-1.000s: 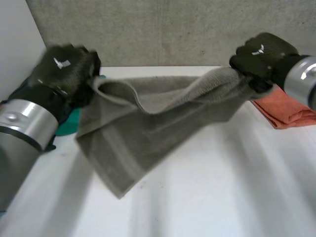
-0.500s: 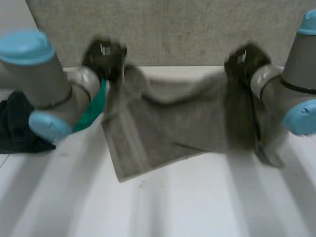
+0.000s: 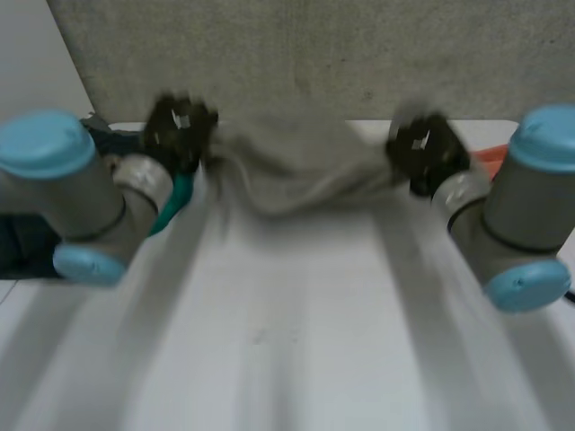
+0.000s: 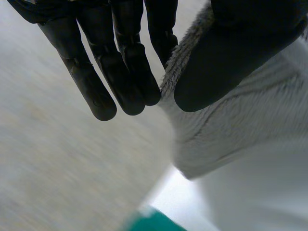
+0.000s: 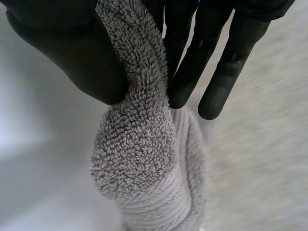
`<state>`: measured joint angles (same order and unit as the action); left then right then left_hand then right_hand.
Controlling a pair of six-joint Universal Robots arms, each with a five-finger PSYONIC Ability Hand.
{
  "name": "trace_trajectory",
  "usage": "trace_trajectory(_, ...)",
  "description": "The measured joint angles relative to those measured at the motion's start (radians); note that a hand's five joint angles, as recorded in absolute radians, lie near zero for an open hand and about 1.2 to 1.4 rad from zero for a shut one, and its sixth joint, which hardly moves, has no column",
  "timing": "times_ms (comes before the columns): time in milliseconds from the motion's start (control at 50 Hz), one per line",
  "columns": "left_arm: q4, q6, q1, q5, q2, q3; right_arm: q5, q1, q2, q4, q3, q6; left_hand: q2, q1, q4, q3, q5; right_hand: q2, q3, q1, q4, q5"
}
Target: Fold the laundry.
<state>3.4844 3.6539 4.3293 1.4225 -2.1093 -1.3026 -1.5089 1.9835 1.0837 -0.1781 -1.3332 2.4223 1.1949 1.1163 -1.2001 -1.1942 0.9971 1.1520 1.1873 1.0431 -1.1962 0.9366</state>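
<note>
Grey towel spans the upper middle, pinched thumb-to-fingers by left hand and right hand; seemingly spreading, next lower it flat.

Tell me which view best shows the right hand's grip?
Right wrist view: right hand pinches the bunched towel between thumb and fingers. Head view: its back at the towel's end. Left wrist view: the left hand pinching.

Left hand pinching; right hand pinching.
</note>
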Motion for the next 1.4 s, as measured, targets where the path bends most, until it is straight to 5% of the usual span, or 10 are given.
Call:
trace_trajectory(120,-0.010,0.042,-0.005,-0.018,-0.009,-0.180,-0.003,0.012,-0.072,0.026,-0.060,0.034,-0.049,-0.001,0.053,0.047,-0.023,0.000,0.000,0.000,0.000,0.000)
trace_trajectory(280,-0.083,0.145,-0.003,-0.018,0.010,-0.296,-0.005,0.007,-0.071,0.027,-0.123,0.062,-0.559,-0.495,0.562,0.553,-0.534,0.000,0.000,0.000,0.000,0.000)
trace_trajectory(420,-0.136,0.107,0.001,-0.016,0.111,-0.368,-0.004,0.001,0.001,0.028,-0.181,0.139,-0.765,-0.691,0.778,0.760,-0.750,0.000,0.000,0.000,0.000,0.000)
trace_trajectory(600,-0.134,-0.189,-0.023,-0.018,0.212,-0.486,-0.002,-0.001,0.026,0.032,-0.225,0.251,-0.780,-0.700,0.796,0.776,-0.770,0.000,0.000,0.000,0.000,0.000)
trace_trajectory(720,-0.104,-0.284,-0.069,-0.014,0.202,-0.508,0.000,-0.001,0.024,0.048,-0.228,0.268,-0.780,-0.700,0.796,0.776,-0.770,0.000,0.000,0.000,0.000,0.000)
trace_trajectory(1120,-0.011,-0.158,-0.090,0.030,-0.024,-0.362,0.012,-0.051,0.052,0.096,-0.267,0.450,-0.593,-0.514,0.595,0.594,-0.572,0.000,0.000,0.000,0.000,0.000)
trace_trajectory(1400,-0.018,-0.128,-0.075,0.024,0.061,-0.431,0.017,-0.083,0.060,0.095,-0.272,0.446,-0.597,-0.519,0.607,0.597,-0.584,0.000,0.000,0.000,0.000,0.000)
